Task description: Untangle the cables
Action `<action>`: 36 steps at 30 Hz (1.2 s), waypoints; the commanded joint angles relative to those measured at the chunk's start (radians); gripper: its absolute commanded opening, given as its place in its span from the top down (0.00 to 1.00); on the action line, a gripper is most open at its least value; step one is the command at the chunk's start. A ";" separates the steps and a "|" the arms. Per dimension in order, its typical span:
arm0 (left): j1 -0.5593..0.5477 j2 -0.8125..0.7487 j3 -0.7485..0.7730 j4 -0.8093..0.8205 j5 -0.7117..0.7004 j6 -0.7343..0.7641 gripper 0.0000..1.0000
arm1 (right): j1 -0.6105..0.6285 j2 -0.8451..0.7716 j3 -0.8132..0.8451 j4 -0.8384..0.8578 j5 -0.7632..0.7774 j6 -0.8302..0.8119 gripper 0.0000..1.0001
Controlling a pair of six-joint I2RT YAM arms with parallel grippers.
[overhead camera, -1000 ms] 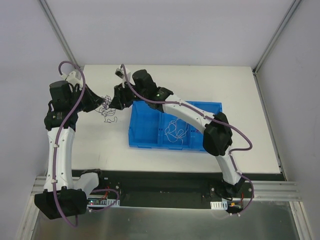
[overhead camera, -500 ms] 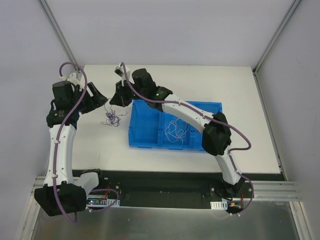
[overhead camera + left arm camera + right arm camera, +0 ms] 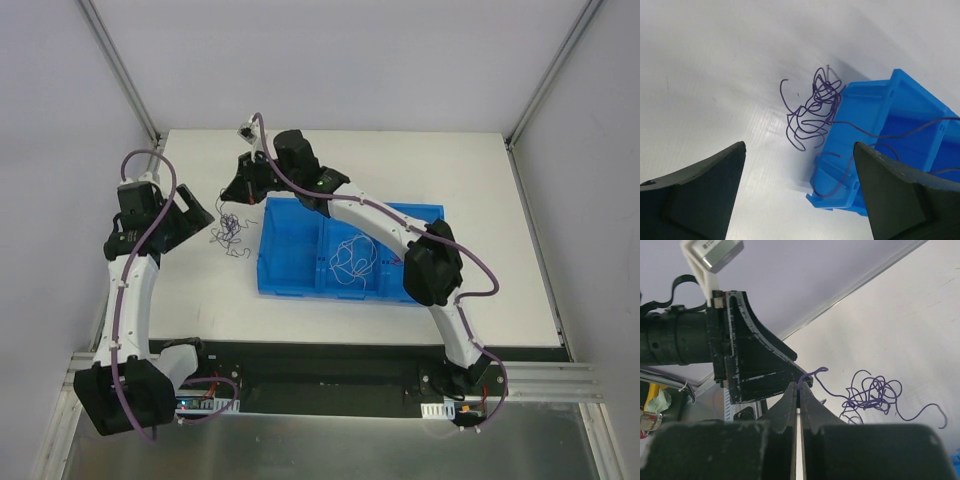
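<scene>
1. Right gripper (image 3: 797,390): on my wrist feed the jaws are pressed together, pinching one purple strand (image 3: 816,371) that curls up just past the tips.
2. From that pinch the strand runs down into the purple clump (image 3: 871,394), a loose, curly knot of the cables. The knot hangs in the air above the table.
3. Left gripper (image 3: 799,150): the jaws are spread wide and hold nothing. Its fingers (image 3: 695,195) frame the clump from either side without touching it (that wrist camera looks straight at the knot).
4. From overhead, the two grippers face each other closely above the far-left part of the table (image 3: 470,180), with the left one nearer the table's left edge.
5. The clump is just beside the left end of the blue bin (image 3: 290,275), by the bin's far-left corner. A couple of thin dark strands trail from it but stop short of that end of the bin.
6. The bin itself sits mid-table, closer to the near edge than the far one. White cables (image 3: 350,262) lie curled in its middle compartment, well apart from both grippers.
</scene>
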 commanded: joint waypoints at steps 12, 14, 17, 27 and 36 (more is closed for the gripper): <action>0.061 0.423 -0.247 0.646 0.669 -0.492 0.13 | -0.001 -0.123 -0.045 0.083 -0.066 0.013 1.00; 0.055 0.465 -0.302 0.757 0.678 -0.533 0.18 | -0.001 -0.137 -0.050 0.088 -0.069 0.016 0.99; 0.043 0.523 -0.312 0.782 0.669 -0.526 0.32 | 0.001 -0.167 -0.065 0.100 -0.078 0.024 0.99; 0.057 0.559 -0.286 0.693 0.522 -0.472 0.69 | -0.013 -0.512 -0.285 0.137 -0.072 -0.085 0.99; 0.080 0.508 -0.297 0.686 0.526 -0.469 1.00 | -0.037 -0.715 -0.491 0.227 0.000 -0.158 0.99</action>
